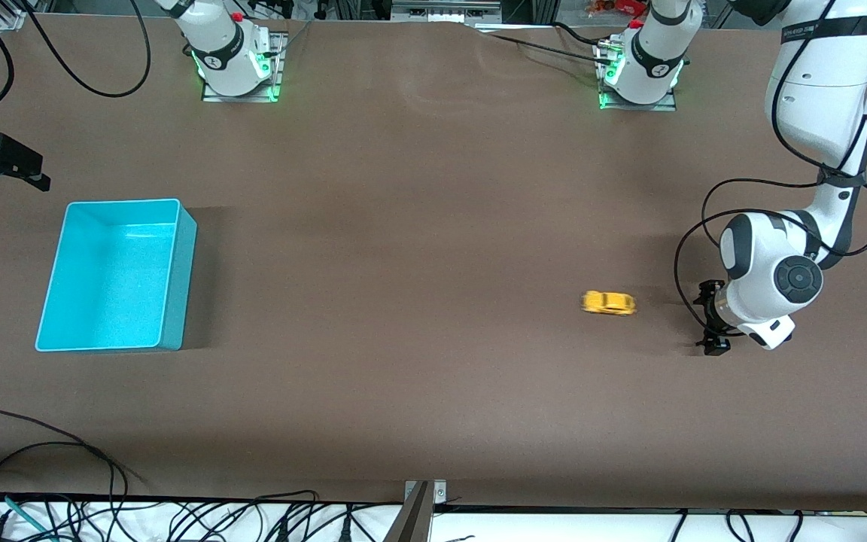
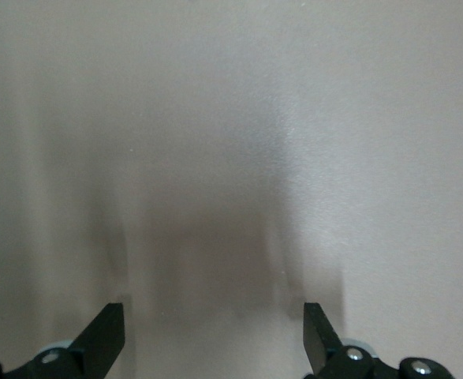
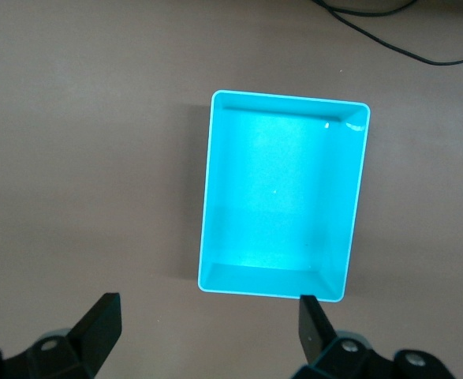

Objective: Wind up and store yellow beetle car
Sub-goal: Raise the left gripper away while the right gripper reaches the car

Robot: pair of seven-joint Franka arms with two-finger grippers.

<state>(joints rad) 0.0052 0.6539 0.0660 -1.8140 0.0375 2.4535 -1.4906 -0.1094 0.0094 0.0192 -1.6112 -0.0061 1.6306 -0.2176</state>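
car (image 1: pixel 609 302): on bare tabletop (image 1: pixel 418 263), long axis along the table's length
left end effector (image 1: pixel 710 327): wide, empty, beside car
right end effector (image 3: pixel 207 335): wide, empty, above bin (image 1: pixel 170 271)

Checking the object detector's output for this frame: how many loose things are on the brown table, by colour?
Yellow: 1, the tiny yellow beetle-shaped toy car, on the table toward the left arm's end.
Turquoise: 1, the rectangular turquoise plastic bin, nothing in it, toward the right arm's end.
Total: 2
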